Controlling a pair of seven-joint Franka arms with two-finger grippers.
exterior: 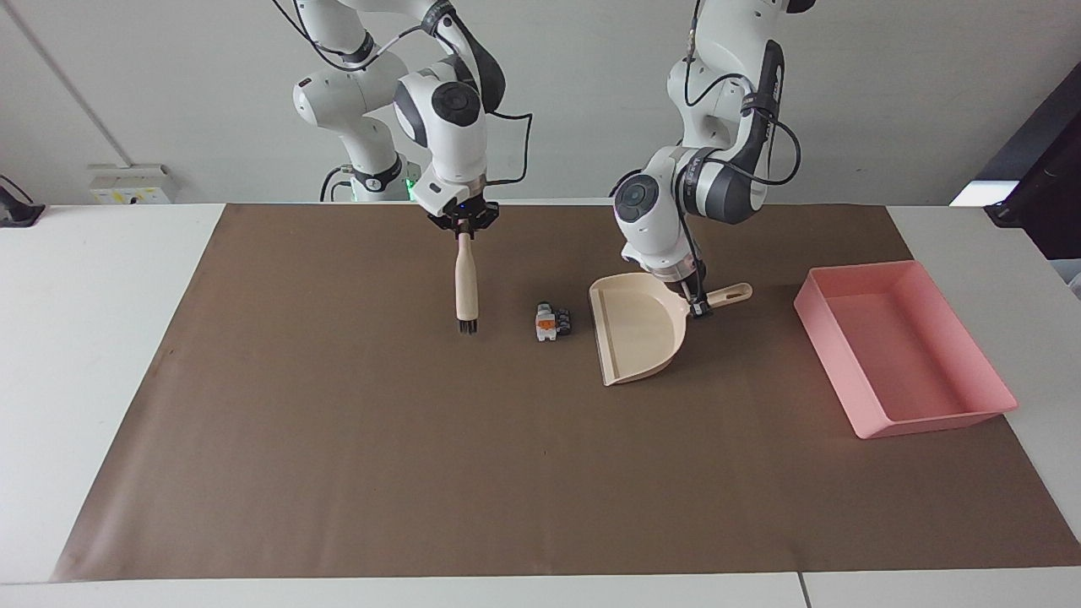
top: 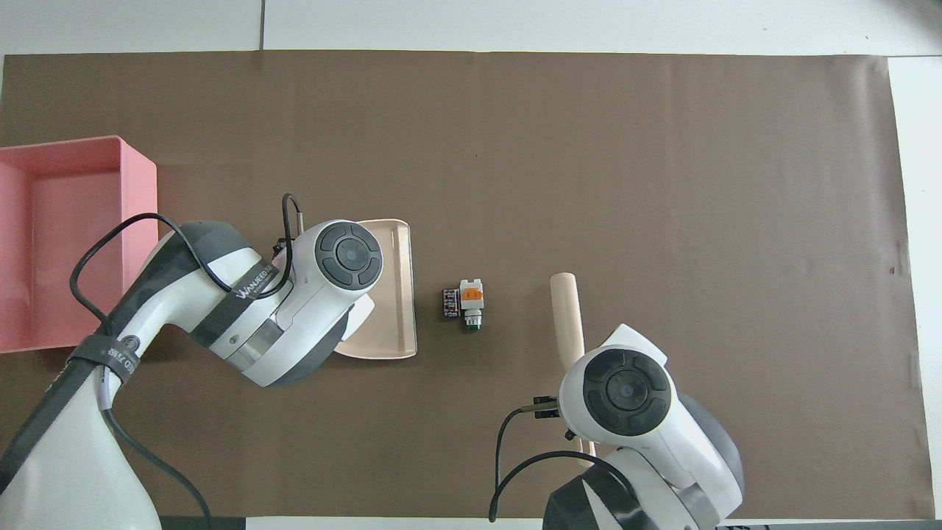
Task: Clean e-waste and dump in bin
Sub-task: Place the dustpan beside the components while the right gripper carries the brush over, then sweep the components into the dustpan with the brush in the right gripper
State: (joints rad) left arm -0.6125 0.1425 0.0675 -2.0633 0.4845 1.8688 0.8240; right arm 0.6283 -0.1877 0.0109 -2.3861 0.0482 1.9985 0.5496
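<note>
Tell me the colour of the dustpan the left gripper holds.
Beige: the dustpan, held by its handle in the left gripper, shows best in the facing view.

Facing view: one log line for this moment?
left gripper: shut on dustpan | right gripper: shut on brush | e-waste: between them | bin: empty

e-waste (exterior: 552, 322) on mat (exterior: 422, 473) between brush (exterior: 466, 287) and dustpan (exterior: 633, 338); bin (exterior: 937, 415) at left arm's end.
</note>
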